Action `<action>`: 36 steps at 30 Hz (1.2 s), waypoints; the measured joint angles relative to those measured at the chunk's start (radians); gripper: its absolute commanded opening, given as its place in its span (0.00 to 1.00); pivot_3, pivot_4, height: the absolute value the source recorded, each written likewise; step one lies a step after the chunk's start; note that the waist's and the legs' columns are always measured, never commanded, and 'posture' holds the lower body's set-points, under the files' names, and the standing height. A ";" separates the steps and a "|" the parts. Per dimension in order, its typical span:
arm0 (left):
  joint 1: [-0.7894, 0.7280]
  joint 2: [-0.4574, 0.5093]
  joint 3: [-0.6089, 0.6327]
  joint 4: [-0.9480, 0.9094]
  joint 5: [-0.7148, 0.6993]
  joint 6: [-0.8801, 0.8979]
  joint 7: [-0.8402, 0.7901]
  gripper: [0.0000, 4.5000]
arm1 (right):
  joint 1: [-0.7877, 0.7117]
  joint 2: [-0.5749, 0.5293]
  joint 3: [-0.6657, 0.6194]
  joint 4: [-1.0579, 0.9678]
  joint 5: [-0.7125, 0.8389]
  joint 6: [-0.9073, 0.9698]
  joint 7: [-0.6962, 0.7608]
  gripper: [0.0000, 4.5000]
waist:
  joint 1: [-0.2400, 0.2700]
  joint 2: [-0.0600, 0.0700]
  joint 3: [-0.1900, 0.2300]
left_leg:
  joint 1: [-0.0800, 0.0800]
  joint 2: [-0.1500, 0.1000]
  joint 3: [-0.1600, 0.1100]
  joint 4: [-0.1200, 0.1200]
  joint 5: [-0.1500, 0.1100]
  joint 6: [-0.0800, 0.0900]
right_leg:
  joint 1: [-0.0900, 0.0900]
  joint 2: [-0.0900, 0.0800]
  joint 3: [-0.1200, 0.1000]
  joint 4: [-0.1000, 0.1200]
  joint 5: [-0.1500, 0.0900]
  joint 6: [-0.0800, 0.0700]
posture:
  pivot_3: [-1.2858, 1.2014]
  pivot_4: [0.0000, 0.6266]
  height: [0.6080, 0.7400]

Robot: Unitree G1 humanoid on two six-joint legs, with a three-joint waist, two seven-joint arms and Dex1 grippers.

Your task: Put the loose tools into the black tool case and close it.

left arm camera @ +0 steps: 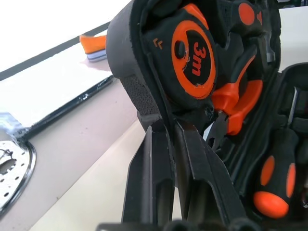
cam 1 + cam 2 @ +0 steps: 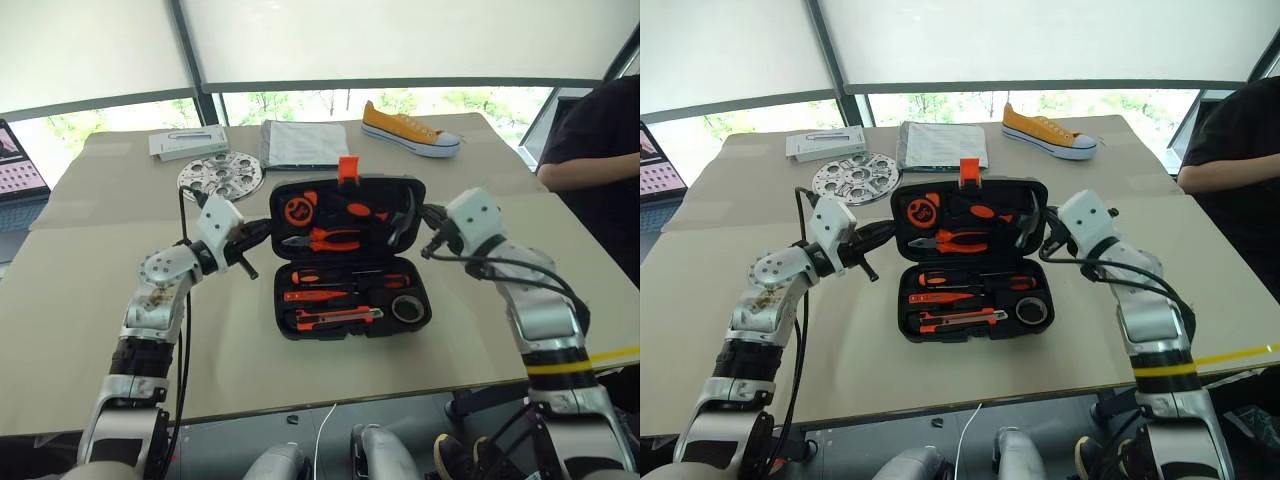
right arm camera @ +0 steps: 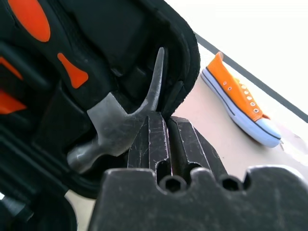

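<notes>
Both arms are flanking the black tool case, which is sitting open mid-table, lid half raised, loose tools slotted in its base. Left gripper is pinching the lid's left edge, right gripper its right edge. Left wrist view: closed fingers are clamping the rim by the tape measure. Right wrist view: closed fingers are gripping beside the hammer.

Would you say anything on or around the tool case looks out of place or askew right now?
Nothing looks spilled or damaged. The black tool case lies open with its tools seated in their slots. The odd items are an orange sneaker, a metal disc, a white box and a grey-white package at the table's far edge, unrelated to the tools.
</notes>
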 measured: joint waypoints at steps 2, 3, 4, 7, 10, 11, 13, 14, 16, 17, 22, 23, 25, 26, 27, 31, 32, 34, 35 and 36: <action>0.029 0.002 -0.002 -0.031 0.001 -0.006 0.005 0.00 | 0.042 -0.007 -0.010 -0.034 0.005 -0.016 0.006 0.01 | 0.003 0.000 0.000 | 0.000 0.000 0.000 0.000 0.000 0.000 | 0.000 0.000 0.000 0.000 0.000 0.000 | 0.52 0.24 1.00; 0.046 0.003 -0.002 -0.054 0.000 0.000 0.009 0.00 | 0.070 -0.016 -0.020 -0.058 0.006 -0.020 0.011 0.01 | 0.004 0.000 0.000 | 0.000 0.000 0.000 0.000 0.000 0.000 | 0.000 0.000 0.001 0.000 0.000 0.000 | 0.52 0.24 1.00; 0.068 0.007 -0.003 -0.080 -0.001 0.005 0.011 0.00 | 0.099 -0.024 -0.026 -0.083 0.009 -0.026 0.020 0.01 | 0.005 0.000 0.000 | 0.001 0.000 0.000 -0.001 0.000 0.000 | 0.000 0.000 0.001 0.000 0.000 0.000 | 0.52 0.24 1.00; 0.130 0.011 -0.001 -0.150 -0.015 0.066 0.020 0.16 | 0.185 -0.036 -0.047 -0.154 0.065 0.003 0.067 0.22 | 0.008 0.000 0.000 | 0.001 0.001 0.000 -0.001 0.000 0.000 | 0.000 0.001 0.001 0.000 0.000 0.000 | 0.52 0.24 1.00; 0.183 0.037 0.000 -0.224 -0.049 0.140 0.014 0.36 | 0.239 -0.063 -0.077 -0.228 0.135 0.092 0.109 0.43 | 0.008 0.001 0.000 | 0.000 0.001 0.000 -0.001 0.000 0.000 | -0.001 0.001 0.002 0.000 0.000 0.000 | 0.52 0.24 1.00; 0.197 0.052 0.007 -0.256 -0.070 0.176 0.012 0.47 | 0.250 -0.084 -0.099 -0.263 0.180 0.152 0.125 0.45 | 0.009 0.000 0.000 | -0.001 0.001 0.000 -0.001 0.000 0.000 | -0.001 0.001 0.002 0.000 0.000 0.000 | 0.52 0.24 1.00; 0.222 0.097 0.040 -0.324 -0.122 0.249 0.003 0.62 | 0.263 -0.130 -0.174 -0.325 0.292 0.274 0.162 0.45 | 0.012 0.001 0.000 | -0.001 0.001 0.000 -0.002 0.000 0.000 | -0.001 0.001 0.002 -0.001 0.000 0.000 | 0.52 0.24 1.00; 0.228 0.123 0.066 -0.353 -0.155 0.294 -0.006 0.62 | 0.272 -0.158 -0.219 -0.354 0.352 0.327 0.187 0.45 | 0.015 0.001 0.000 | -0.001 0.001 0.000 -0.002 0.000 0.000 | -0.001 0.002 0.002 -0.001 0.000 0.000 | 0.52 0.24 1.00; 0.288 0.228 0.126 -0.427 -0.248 0.403 -0.069 0.62 | 0.333 -0.250 -0.329 -0.420 0.473 0.421 0.267 0.45 | 0.017 0.001 0.000 | 0.002 0.001 0.000 -0.007 0.000 0.000 | 0.000 0.002 0.002 -0.002 0.000 0.000 | 0.52 0.24 1.00; 0.309 0.257 0.146 -0.437 -0.271 0.430 -0.090 0.62 | 0.357 -0.271 -0.359 -0.433 0.496 0.439 0.289 0.45 | 0.019 0.001 0.000 | 0.003 0.002 0.000 -0.008 0.000 0.001 | 0.001 0.002 0.002 -0.002 0.000 0.000 | 0.52 0.24 1.00; 0.469 0.482 0.178 -0.438 -0.358 0.570 -0.300 0.62 | 0.603 -0.350 -0.435 -0.525 0.584 0.492 0.445 0.45 | 0.020 0.001 0.000 | 0.009 0.002 0.000 -0.014 0.000 0.000 | 0.005 0.002 0.002 -0.004 -0.002 -0.001 | 0.52 0.24 1.00; 0.478 0.516 0.177 -0.404 -0.355 0.571 -0.340 0.62 | 0.660 -0.358 -0.437 -0.542 0.585 0.491 0.479 0.45 | 0.022 0.001 0.001 | 0.011 0.002 0.000 -0.015 0.000 0.000 | 0.008 0.002 0.001 -0.005 -0.003 -0.002 | 0.52 0.24 1.00; 0.442 0.541 0.154 -0.312 -0.326 0.537 -0.383 0.62 | 0.736 -0.366 -0.442 -0.581 0.586 0.487 0.526 0.45 | 0.026 0.002 0.001 | 0.016 0.002 0.000 -0.016 -0.002 -0.003 | 0.014 0.002 0.001 -0.007 -0.003 -0.001 | 0.52 0.24 1.00; 0.402 0.535 0.132 -0.271 -0.304 0.513 -0.386 0.62 | 0.747 -0.367 -0.442 -0.595 0.586 0.484 0.537 0.45 | 0.028 0.002 0.002 | 0.017 0.002 0.000 -0.016 -0.006 -0.006 | 0.015 0.001 0.001 -0.007 -0.004 0.001 | 0.52 0.24 1.00; 0.349 0.521 0.106 -0.222 -0.278 0.482 -0.386 0.57 | 0.755 -0.369 -0.445 -0.609 0.586 0.479 0.545 0.40 | 0.031 0.002 0.002 | 0.016 0.002 0.001 -0.016 -0.006 -0.006 | 0.016 0.000 0.001 -0.008 -0.004 0.003 | 0.52 0.24 1.00; 0.025 0.373 -0.033 0.031 -0.153 0.346 -0.364 0.28 | 0.756 -0.386 -0.403 -0.642 0.539 0.433 0.541 0.14 | 0.055 -0.003 0.001 | 0.016 0.002 0.001 -0.013 -0.005 -0.007 | 0.017 0.000 0.000 -0.009 -0.001 0.003 | 0.52 0.24 1.00; -0.052 0.331 -0.072 0.111 -0.111 0.291 -0.371 0.21 | 0.749 -0.390 -0.374 -0.640 0.506 0.411 0.534 0.06 | 0.055 -0.004 0.001 | 0.017 0.001 0.001 -0.012 -0.005 -0.007 | 0.017 0.000 0.000 -0.008 0.000 0.003 | 0.52 0.24 1.00; -0.141 0.275 -0.132 0.201 -0.057 0.212 -0.377 0.04 | 0.729 -0.392 -0.313 -0.634 0.459 0.383 0.518 0.00 | 0.049 -0.004 0.001 | 0.014 0.001 0.002 -0.012 -0.005 -0.007 | 0.014 0.000 0.001 -0.008 0.000 0.003 | 0.52 0.24 1.00; -0.196 0.236 -0.166 0.285 -0.014 0.151 -0.379 0.01 | 0.716 -0.394 -0.273 -0.622 0.422 0.361 0.512 0.00 | 0.045 -0.004 0.001 | 0.015 0.000 0.002 -0.011 -0.005 -0.006 | 0.014 -0.001 0.000 -0.007 0.000 0.003 | 0.52 0.24 1.00; -0.251 0.193 -0.193 0.361 0.020 0.101 -0.375 0.01 | 0.693 -0.397 -0.229 -0.610 0.391 0.341 0.505 0.00 | 0.043 -0.005 0.001 | 0.013 0.000 0.002 -0.011 -0.004 -0.004 | 0.013 -0.001 -0.001 -0.009 0.000 0.003 | 0.52 0.24 1.00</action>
